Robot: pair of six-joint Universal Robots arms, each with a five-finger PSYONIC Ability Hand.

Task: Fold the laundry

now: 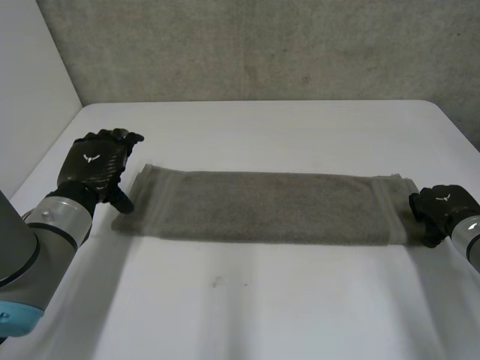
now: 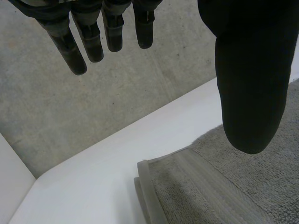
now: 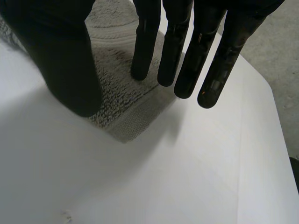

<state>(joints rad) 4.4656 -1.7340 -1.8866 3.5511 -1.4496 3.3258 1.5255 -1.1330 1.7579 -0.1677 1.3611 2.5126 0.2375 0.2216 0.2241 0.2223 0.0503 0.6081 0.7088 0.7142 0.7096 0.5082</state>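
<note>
Head view, grey towel (image 1: 270, 206) flat between left hand (image 1: 94, 166), right hand (image 1: 439, 210)

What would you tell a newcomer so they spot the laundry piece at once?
Start at the white table. Across its middle lies a grey towel, folded into a long strip running from the left hand to the right hand. Unlike the black hands, it is soft and fuzzy, with a ribbed band at each short end.
</note>
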